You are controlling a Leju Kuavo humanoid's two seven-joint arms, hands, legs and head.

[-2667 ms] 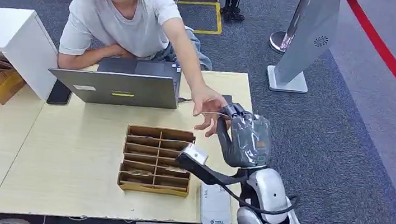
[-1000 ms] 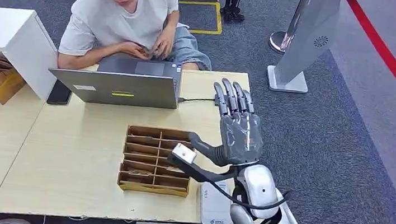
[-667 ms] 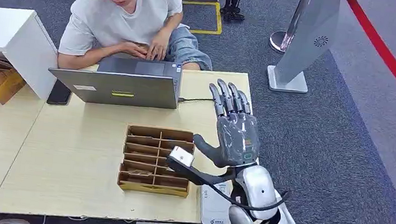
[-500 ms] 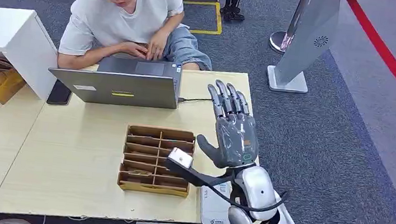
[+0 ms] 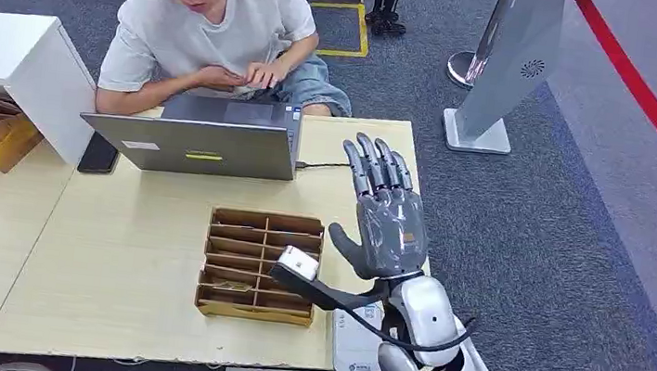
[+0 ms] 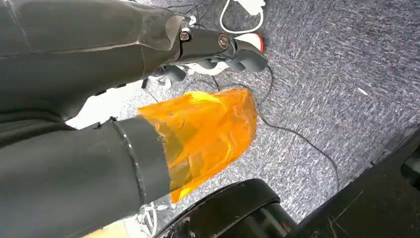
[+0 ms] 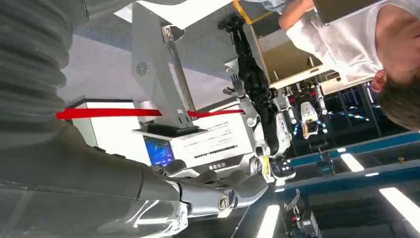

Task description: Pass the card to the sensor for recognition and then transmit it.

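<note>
Card is no longer seen in the right hand (image 5: 386,220), which is raised with fingers spread and nothing held, just beside the cardboard organizer (image 5: 260,264). It was evidently taken by the seated person (image 5: 217,28), so the handover looks complete.

grey carpet floor (image 5: 545,220), red barrier belt (image 5: 651,106), wooden table (image 5: 108,282).

Card gone; right hand (image 5: 388,218) opened, drew back.
</note>
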